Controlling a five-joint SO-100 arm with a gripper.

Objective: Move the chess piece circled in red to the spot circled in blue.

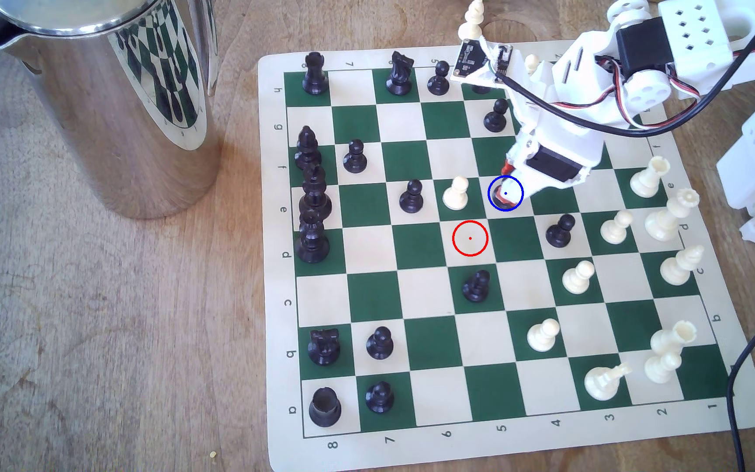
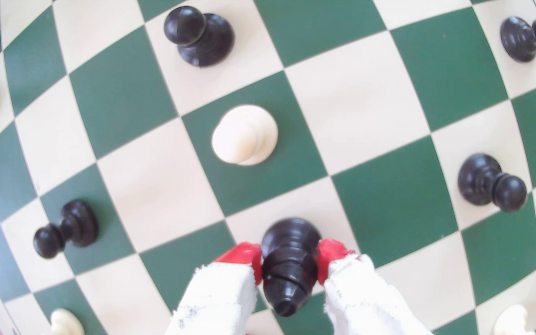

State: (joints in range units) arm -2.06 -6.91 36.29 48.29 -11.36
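Observation:
The chess piece [image 2: 289, 267] is a glossy black piece with a flared base and a tapered head. My gripper [image 2: 289, 262] is shut on it, one red fingertip [image 2: 245, 257] pressing each side. Its base sits on or just above a cream square [image 2: 324, 206]. In the exterior view, my gripper [image 1: 504, 193] reaches down inside the blue ring. It covers most of the spot [image 1: 485, 184], and only a dark sliver of the chess piece [image 1: 497, 198] shows there. The red-ringed cream square [image 1: 470, 238] holds no piece.
A white pawn [image 1: 456, 194] stands one square towards the exterior view's left of the spot. Black pawns [image 1: 560, 230] [image 1: 476, 286] stand nearby. A steel jug [image 1: 108, 90] stands off the board [image 1: 276, 272]. A black cable [image 1: 739, 408] runs along the board's right edge.

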